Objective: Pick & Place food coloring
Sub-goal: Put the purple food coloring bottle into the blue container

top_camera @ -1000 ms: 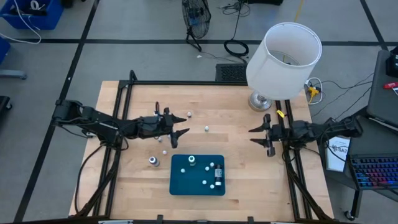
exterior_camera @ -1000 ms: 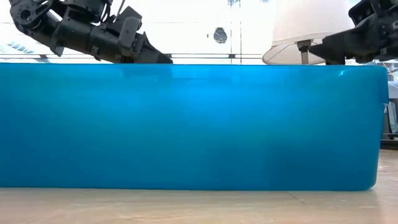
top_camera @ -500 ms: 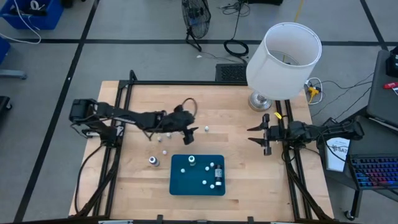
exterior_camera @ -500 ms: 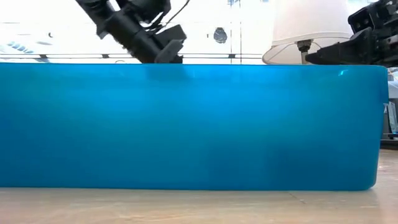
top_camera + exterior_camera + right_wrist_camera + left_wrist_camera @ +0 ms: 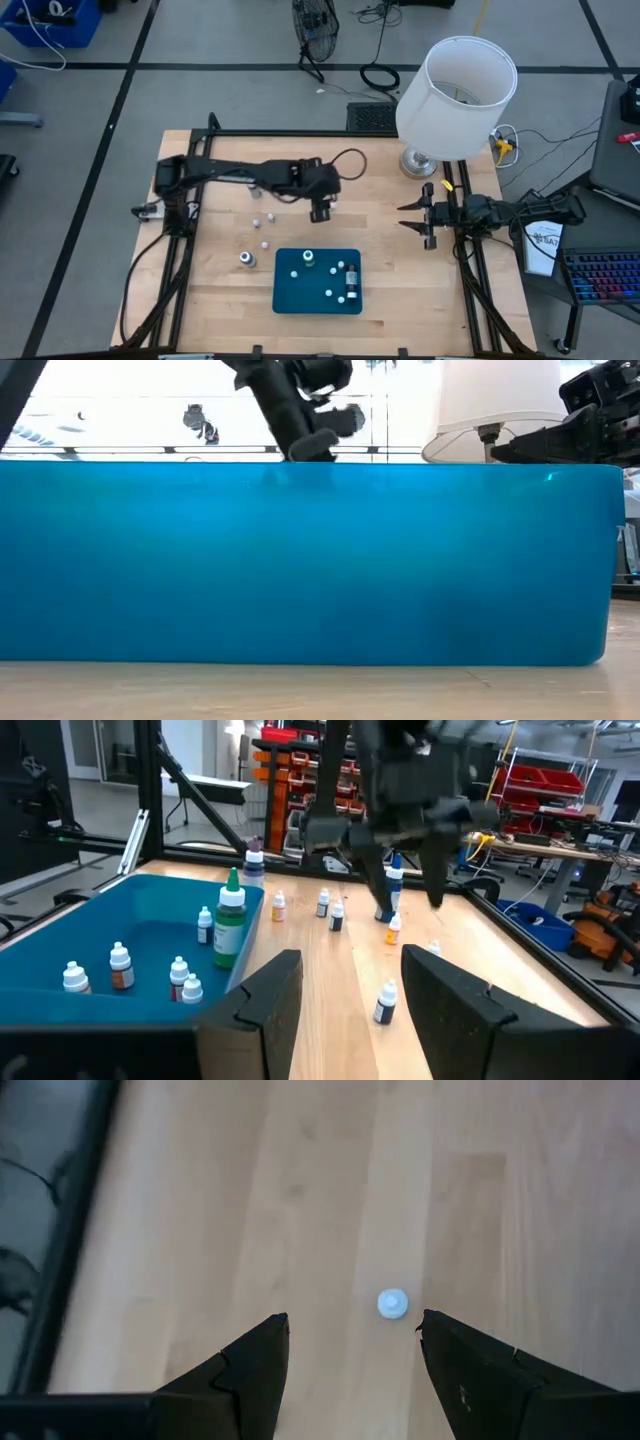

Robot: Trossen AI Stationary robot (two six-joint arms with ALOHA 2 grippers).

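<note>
Hovering over the mid-table in the high view, the left gripper (image 5: 319,212) is being held above a loose food coloring bottle; the blue tray (image 5: 288,298), with several bottles in it, is lying nearer the front edge, and the right gripper (image 5: 418,216) is waiting spread by the lamp (image 5: 455,85). In the left wrist view, a white-capped bottle (image 5: 392,1303) is being framed between spread fingers (image 5: 255,1365), nearer one finger; recentring before closing is being called for.
</note>
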